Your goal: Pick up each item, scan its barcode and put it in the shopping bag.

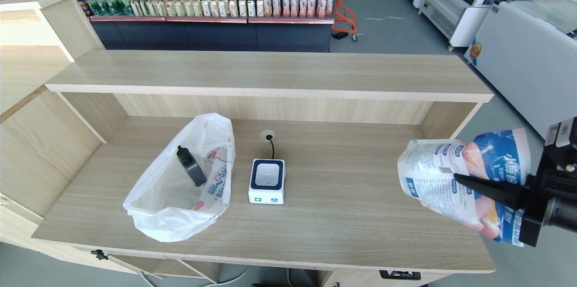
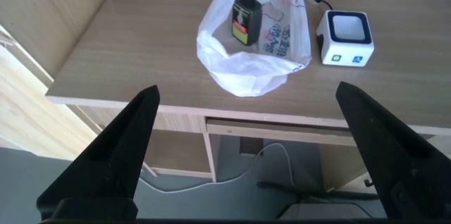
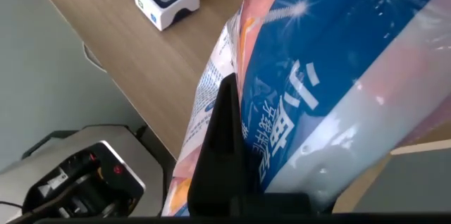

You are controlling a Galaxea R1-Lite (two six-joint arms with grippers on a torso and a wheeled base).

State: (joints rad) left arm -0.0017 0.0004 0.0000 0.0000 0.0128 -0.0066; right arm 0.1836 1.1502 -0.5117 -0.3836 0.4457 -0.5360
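Pouch (image 1: pixel 432 165) sits clamped in the right claw (image 1: pixel 464 181) above the table's (image 1: pixel 360 215) right end. Its printed back should face the scanner (image 1: pixel 267 181) squarely and steadily. Left claw (image 2: pixel 246 146) stands apart.

The wooden counter (image 1: pixel 342 201) carries a white shopping bag (image 1: pixel 167 221) beside a scanner (image 1: pixel 267 181).

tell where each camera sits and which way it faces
Head view: on the head, facing forward and down at the counter; right gripper holding the pouch shows.
Left wrist view: on the left wrist, facing the shopping bag; open left gripper frames it.
Right wrist view: on the right wrist, facing the pouch past its own finger.
Shared: all three show the scanner.
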